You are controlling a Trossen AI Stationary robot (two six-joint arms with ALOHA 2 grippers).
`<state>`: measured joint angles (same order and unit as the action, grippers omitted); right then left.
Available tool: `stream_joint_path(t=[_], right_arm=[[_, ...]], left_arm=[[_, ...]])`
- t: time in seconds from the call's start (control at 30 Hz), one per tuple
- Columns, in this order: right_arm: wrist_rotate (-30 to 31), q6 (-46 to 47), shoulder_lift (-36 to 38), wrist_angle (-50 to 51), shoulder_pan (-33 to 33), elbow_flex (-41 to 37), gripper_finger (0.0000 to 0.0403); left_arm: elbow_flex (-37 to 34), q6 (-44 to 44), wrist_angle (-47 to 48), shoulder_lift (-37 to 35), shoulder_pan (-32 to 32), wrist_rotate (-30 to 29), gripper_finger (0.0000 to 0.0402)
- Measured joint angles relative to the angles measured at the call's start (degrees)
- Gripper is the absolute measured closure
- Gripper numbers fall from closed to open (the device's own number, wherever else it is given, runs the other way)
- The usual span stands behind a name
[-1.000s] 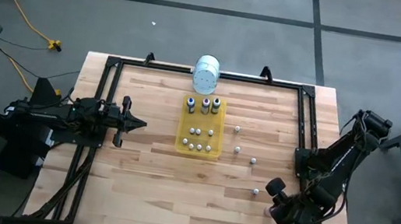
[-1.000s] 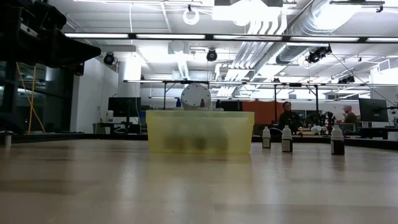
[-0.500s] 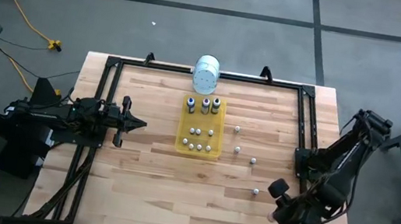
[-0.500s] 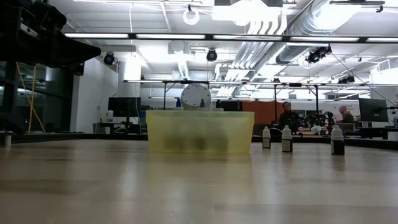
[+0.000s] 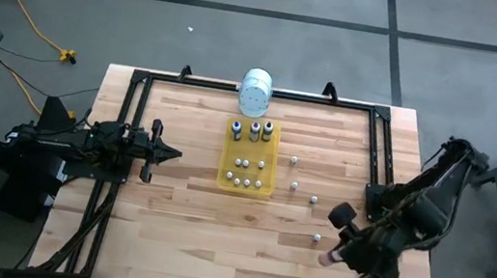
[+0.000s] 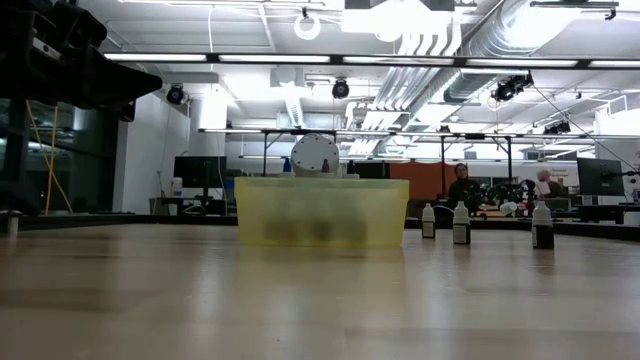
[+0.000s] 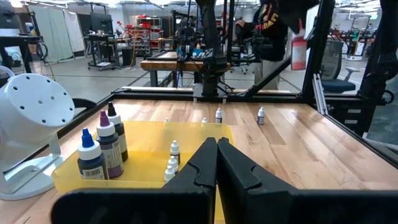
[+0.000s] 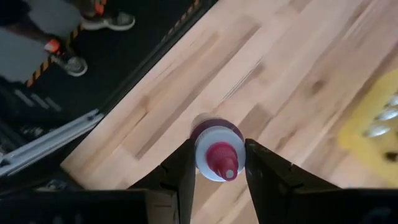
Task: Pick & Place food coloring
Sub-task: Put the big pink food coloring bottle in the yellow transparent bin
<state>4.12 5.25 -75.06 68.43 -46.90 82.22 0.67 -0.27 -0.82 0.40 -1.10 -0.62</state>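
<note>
Bottle (image 8: 217,153) with red cap is gripped by right end effector (image 5: 335,252), lower right | grip kept firm toward yellow tray (image 5: 246,180) | left end effector (image 7: 216,163) is clenched, idle.

Red-capped food coloring bottle (image 8: 216,154) sat clamped betw right gripper's (image 8: 216,163) fingers; tiny bottles (image 5: 248,171) stood upright in tray, 4 loose on table.

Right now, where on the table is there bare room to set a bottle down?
Bare wood lies between the left gripper and the yellow tray, and along the near edge. Right of the tray is crowded: four loose bottles and the right gripper holding a red-capped bottle.
</note>
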Motion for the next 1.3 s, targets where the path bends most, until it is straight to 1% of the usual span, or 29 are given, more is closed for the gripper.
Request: stream_joint_path(t=[0.17, 0.37, 0.47, 0.6, 0.77, 0.9, 1.1, 1.3], right_arm=[[0.0, -6.5, -2.9, 1.2, 6.3, 6.8, 0.0289], [0.4, -14.5, -8.3, 1.3, 16.0, 15.4, 0.0289], [2.0, -17.0, -11.7, 1.2, 21.4, 19.8, 0.0289], [2.2, -18.2, -16.8, 1.0, 28.7, 26.0, 0.0289], [2.2, -14.2, -24.2, 0.8, 36.9, 33.4, 0.0289], [2.2, -9.1, -29.8, 0.7, 42.1, 36.9, 0.0289], [2.2, -2.3, -35.6, 0.3, 48.6, 37.7, 0.0289], [2.4, 2.7, -39.1, 0.7, 54.1, 37.7, 0.0289]], left_arm=[[0.0, 0.0, 0.0, 0.0, 0.0, 0.0, 0.0401], [0.0, 0.0, 0.0, 0.0, 0.0, 0.0, 0.0401], [0.0, 0.0, 0.0, 0.0, 0.0, 0.0, 0.0401], [0.0, 0.0, 0.0, 0.0, 0.0, 0.0, 0.0401], [0.0, 0.0, 0.0, 0.0, 0.0, 0.0, 0.0401], [0.0, 0.0, 0.0, 0.0, 0.0, 0.0, 0.0401], [0.0, 0.0, 0.0, 0.0, 0.0, 0.0, 0.0401], [0.0, 0.0, 0.0, 0.0, 0.0, 0.0, 0.0401]])
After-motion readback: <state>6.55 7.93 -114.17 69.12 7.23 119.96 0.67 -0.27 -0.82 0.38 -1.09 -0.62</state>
